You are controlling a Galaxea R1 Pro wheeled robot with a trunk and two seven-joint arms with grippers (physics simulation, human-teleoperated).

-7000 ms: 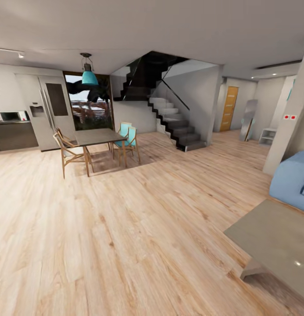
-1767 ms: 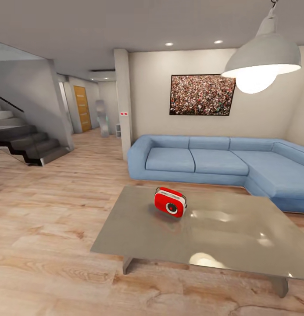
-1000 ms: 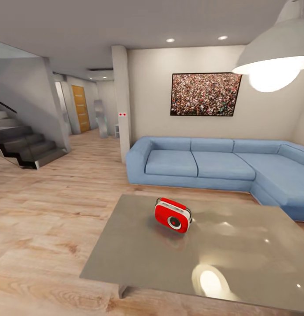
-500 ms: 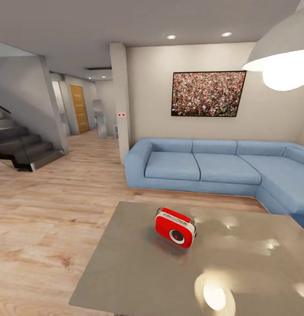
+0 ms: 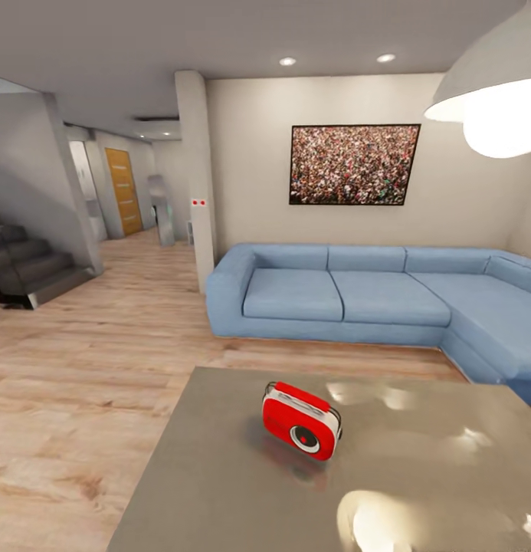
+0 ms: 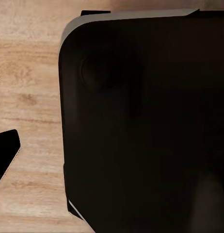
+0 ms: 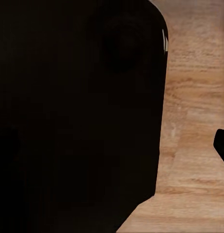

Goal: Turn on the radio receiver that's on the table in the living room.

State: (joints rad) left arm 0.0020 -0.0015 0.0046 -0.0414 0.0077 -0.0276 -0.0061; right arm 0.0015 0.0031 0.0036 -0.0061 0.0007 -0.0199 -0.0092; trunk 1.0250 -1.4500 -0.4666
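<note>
So both wrist cams are mostly blocked by a big dark rounded-corner body, with light wood plank floor showing past its edge. Can't tell from either one whether the left or right gripper is spread or closed; a small black tip pokes in at the edge of the left wrist view and another in the right wrist view, too little to judge

From the head cam, the small red rounded-rectangle radio receiver with the white trim band sits on the large low table with the glossy grey top, tilted a bit, round dial facing the camera. The table's near and right edges are cut off by the frame, and its surface throws back bright lamp glare. Behind it is the blue L-shaped fabric sofa, under a framed crowd picture on the beige wall. A white dome pendant lamp is cropped at the upper right. Dark stairs are partly cut off at left, with an orange-brown door down the hallway
</note>
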